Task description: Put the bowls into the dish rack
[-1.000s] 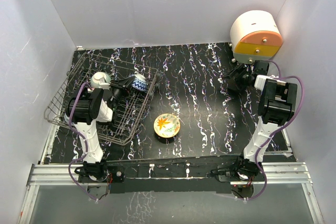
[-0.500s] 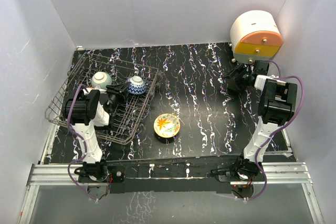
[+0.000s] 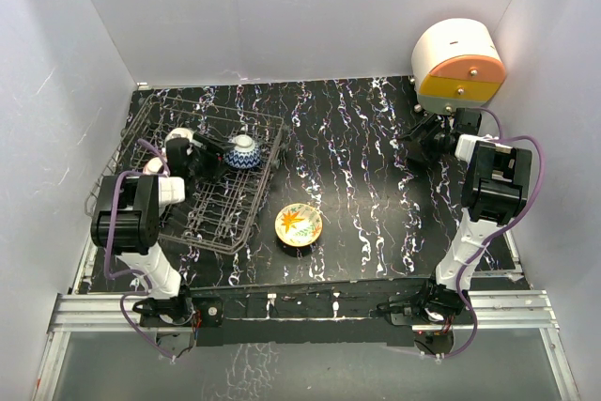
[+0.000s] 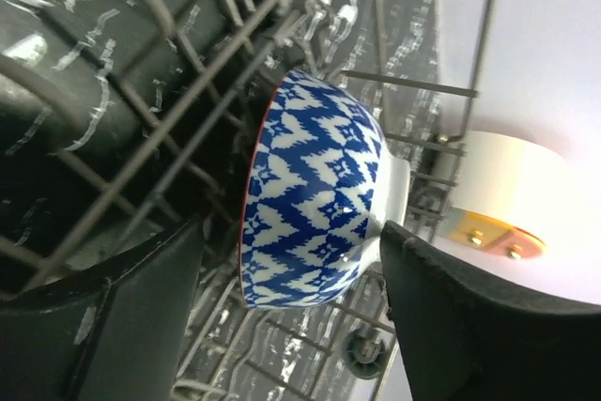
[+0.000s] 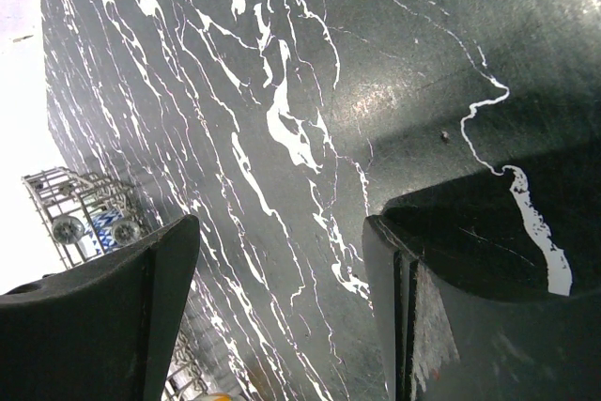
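The dish rack [image 3: 246, 216] lies at the left of the table, a dark wire basket. A blue-and-white patterned bowl [image 3: 243, 152] rests tilted on its side among the wires [image 4: 188, 110] near the rack's right wall. My left gripper [image 3: 214, 152] is inside the rack just left of that bowl. In the left wrist view the bowl [image 4: 315, 190] sits between the spread fingers [image 4: 291, 316], and neither finger grips it. A yellow bowl with a leaf design [image 3: 299, 223] stands on the table right of the rack. My right gripper [image 3: 418, 138] hovers open at the far right over bare table [image 5: 282, 298].
A round white, orange and yellow container [image 3: 457, 68] stands at the back right corner, just behind the right gripper. White walls close the table on three sides. Something pale and round [image 3: 178, 138] shows in the rack behind the left wrist, partly hidden.
My left gripper has opened and let go of the blue-and-white bowl, which now rests in the rack. The left arm's elbow swung left and slightly toward the near edge. The right arm has not moved.
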